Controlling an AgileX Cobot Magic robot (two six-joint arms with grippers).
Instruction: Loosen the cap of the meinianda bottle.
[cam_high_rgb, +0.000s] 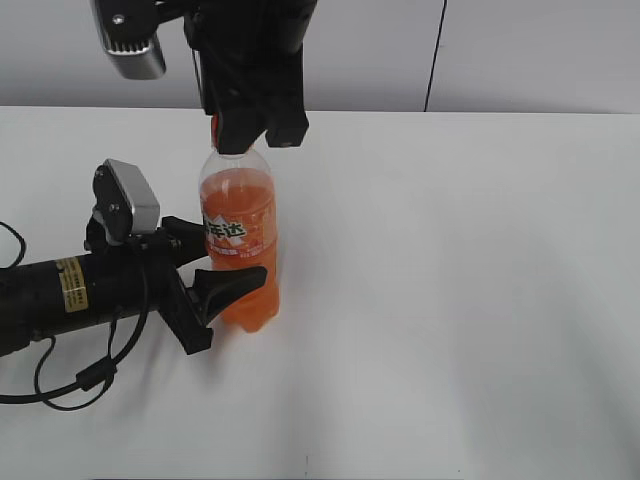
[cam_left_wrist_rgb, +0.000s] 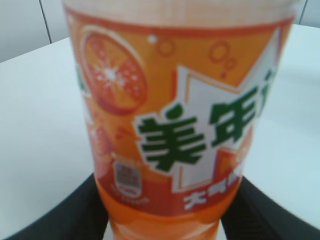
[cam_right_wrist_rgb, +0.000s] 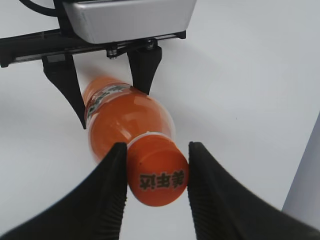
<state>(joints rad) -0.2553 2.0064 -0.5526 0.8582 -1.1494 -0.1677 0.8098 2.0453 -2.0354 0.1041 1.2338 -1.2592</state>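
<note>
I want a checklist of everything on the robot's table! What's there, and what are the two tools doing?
Surface: white table, bare apart from the job's things.
Job's things: meinianda bottle upright, nearly full of orange drink; orange cap on.
Clutter: nothing seen.
Tools: left tool has a finger on each side of the bottle's body, contact unclear; right tool straddles the cap from above, both fingers touching, gripping it.
Cables: black cable loops beside the left arm.
Surroundings: pale wall behind.
</note>
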